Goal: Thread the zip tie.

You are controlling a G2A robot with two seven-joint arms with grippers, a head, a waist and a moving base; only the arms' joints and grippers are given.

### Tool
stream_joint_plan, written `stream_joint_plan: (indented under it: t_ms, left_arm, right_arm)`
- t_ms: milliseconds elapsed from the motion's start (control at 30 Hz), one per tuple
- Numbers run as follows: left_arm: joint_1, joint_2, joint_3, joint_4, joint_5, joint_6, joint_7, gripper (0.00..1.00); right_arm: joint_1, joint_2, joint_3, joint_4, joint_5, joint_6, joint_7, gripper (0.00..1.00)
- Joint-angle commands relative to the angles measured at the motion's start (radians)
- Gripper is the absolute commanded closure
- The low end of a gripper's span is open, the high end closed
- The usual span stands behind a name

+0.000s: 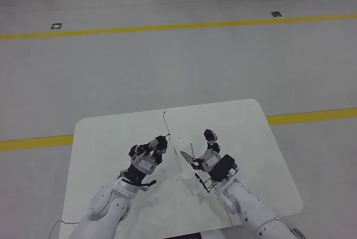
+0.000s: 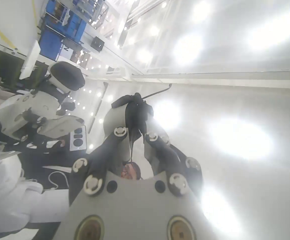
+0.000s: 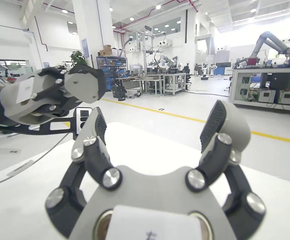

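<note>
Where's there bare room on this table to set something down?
Free: the far right corner of the table, beyond the right pincer, and its left side beside the left pincer. Crowded: between the pincers, around the zip tie.

Your zip tie (image 1: 166, 123) is a thin black strip just left of frame ctr, top view. One end's pinched in the left gripper (image 1: 162, 141); the rest points toward frame top, slightly curved.
</note>
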Motion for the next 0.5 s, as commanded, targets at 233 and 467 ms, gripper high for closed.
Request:
stream_joint_plan:
  t_ms: [233,467]
  left_arm:
    - [-0.003,-0.008,0.004,0.02,-0.086,-0.017,-0.018,1.0]
    - [0.001,-0.011,0.008,0.018,-0.122,-0.005,-0.013,1.0]
  right_arm:
    - [0.005,-0.011,-0.007,-0.016,0.012,0.02,0.002,0.0]
    - [0.014,-0.016,-0.013,-0.041,-0.007,0.026,0.022,0.0]
